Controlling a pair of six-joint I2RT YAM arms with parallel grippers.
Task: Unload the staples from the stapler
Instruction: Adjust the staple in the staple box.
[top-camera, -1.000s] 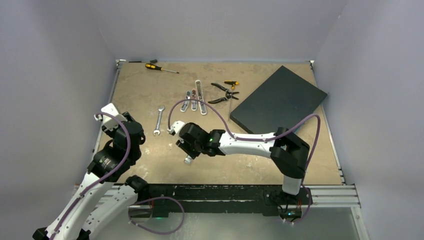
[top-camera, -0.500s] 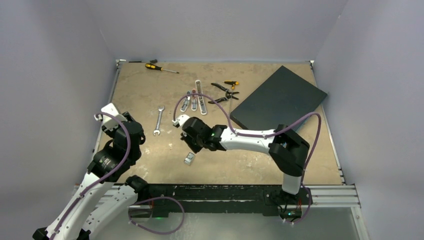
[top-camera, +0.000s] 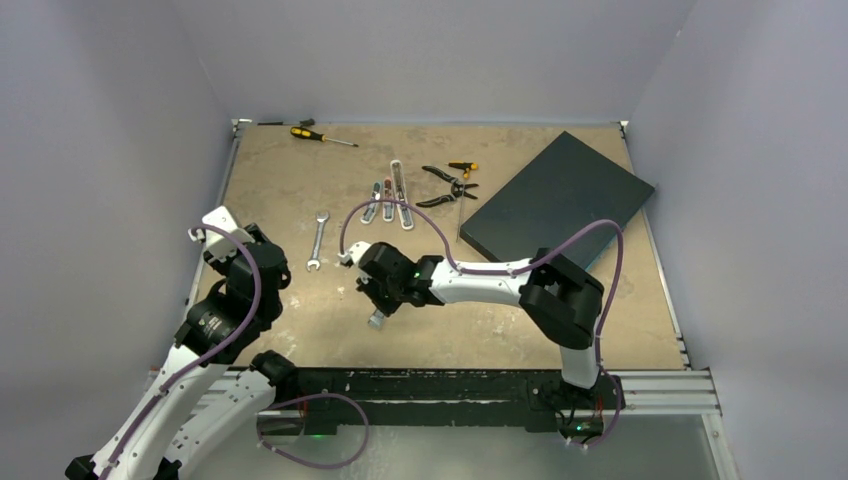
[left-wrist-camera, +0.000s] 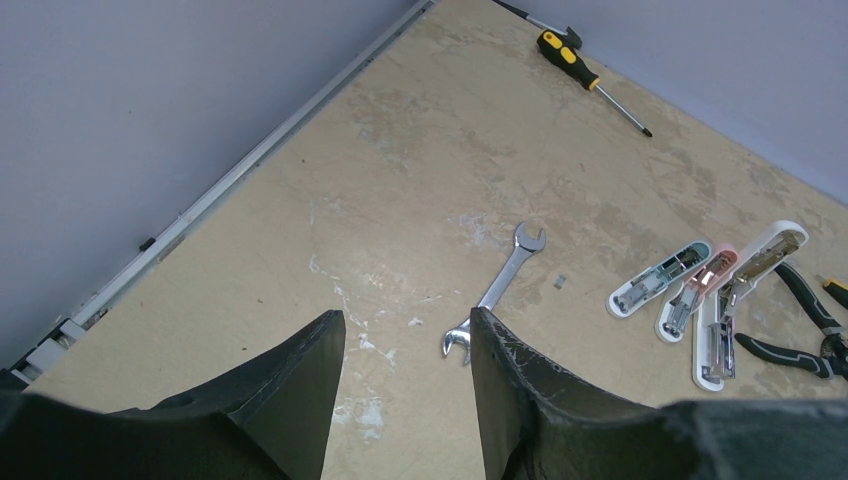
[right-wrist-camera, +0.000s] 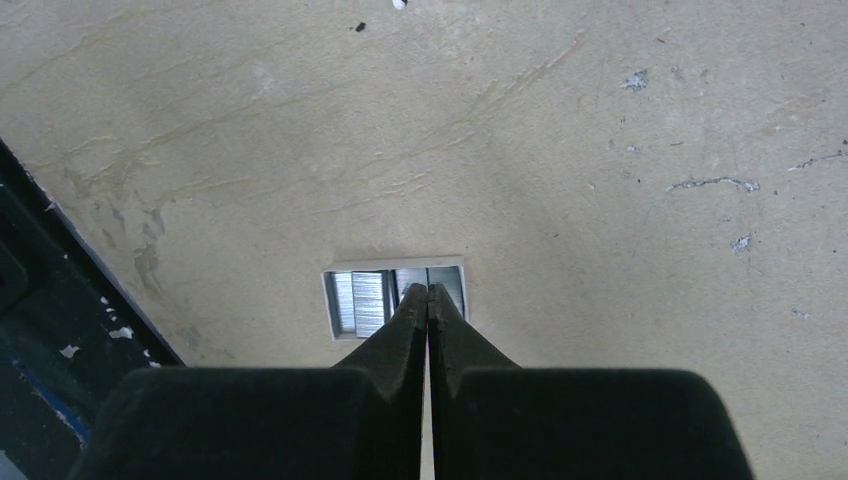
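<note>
A small white box (right-wrist-camera: 338, 275) lies on the table and holds silvery-grey staples (right-wrist-camera: 368, 303). My right gripper (right-wrist-camera: 428, 290) is shut, its tips together right over the box's right half. In the top view the right gripper (top-camera: 380, 303) sits just above the box (top-camera: 377, 321) near the table's front middle. Three opened white staplers (top-camera: 390, 200) lie farther back, also in the left wrist view (left-wrist-camera: 705, 295). A tiny grey staple piece (left-wrist-camera: 560, 282) lies beside the wrench. My left gripper (left-wrist-camera: 405, 330) is open and empty at the left edge (top-camera: 215, 235).
A silver wrench (top-camera: 317, 240) lies left of the staplers. Black pliers (top-camera: 448, 187) and a large black board (top-camera: 560, 200) are at the back right. A yellow-handled screwdriver (top-camera: 320, 135) lies at the far edge. The black front rail (right-wrist-camera: 60, 330) is close in front of the box.
My right gripper pulled back from the staple box half a second ago, then came down over it again. The left arm has not moved.
</note>
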